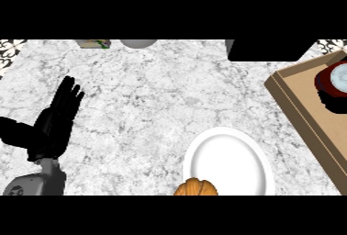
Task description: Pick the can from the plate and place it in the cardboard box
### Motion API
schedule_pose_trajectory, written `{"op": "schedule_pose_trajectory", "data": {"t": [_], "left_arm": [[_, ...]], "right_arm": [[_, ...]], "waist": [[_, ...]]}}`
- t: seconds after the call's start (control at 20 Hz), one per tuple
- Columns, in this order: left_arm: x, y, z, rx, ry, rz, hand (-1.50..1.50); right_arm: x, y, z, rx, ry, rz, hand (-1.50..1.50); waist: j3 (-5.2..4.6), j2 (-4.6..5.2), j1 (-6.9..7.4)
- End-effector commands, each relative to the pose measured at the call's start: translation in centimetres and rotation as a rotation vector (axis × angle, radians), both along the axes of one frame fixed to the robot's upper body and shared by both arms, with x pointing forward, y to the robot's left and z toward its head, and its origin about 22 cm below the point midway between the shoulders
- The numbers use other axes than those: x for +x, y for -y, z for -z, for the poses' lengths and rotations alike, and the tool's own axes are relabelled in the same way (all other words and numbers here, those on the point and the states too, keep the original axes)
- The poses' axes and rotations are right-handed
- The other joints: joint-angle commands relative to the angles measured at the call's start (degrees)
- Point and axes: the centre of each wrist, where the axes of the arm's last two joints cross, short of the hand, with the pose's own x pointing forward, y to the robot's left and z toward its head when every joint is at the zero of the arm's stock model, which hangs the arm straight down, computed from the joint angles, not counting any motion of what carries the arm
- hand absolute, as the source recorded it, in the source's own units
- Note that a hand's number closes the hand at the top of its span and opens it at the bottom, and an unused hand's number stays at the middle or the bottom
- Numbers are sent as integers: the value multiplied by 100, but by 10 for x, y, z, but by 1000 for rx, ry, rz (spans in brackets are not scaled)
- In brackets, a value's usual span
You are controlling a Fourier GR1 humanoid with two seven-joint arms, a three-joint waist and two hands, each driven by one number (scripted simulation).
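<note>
You have the left hand [55,120] showing at the view's left, fingers straight and pointing up the marble counter [149,101], holding nothing. Well off to its right and a little nearer you lies the white plate [230,160], bare on top. A brown, ridged object [196,188] touches the plate's near rim at the lower edge. Far to the hand's right, past the plate, the cardboard box [298,110] sits tilted, and the dark red can [335,80] with a pale top is held over it by your right hand at the view's right edge. Your right hand's black fingers show at the can.
</note>
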Motion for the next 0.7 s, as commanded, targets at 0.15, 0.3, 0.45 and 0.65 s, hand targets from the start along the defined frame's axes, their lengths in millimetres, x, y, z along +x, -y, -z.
{"op": "schedule_pose_trajectory", "data": {"t": [0.15,0.3,0.45,0.65], "left_arm": [[3,9,-7,-5,23,14,0],[14,6,-9,-11,3,8,0],[3,1,-5,-2,14,-6,0],[0,8,6,-3,-7,-4,0]], "right_arm": [[22,44,37,-152,-436,114,-150],[31,58,51,-50,-426,67,-150],[46,67,70,36,-294,40,-150],[39,72,47,104,19,-43,-150]], "waist": [[-1,40,123],[0,3,-3],[5,17,66],[10,5,4]]}}
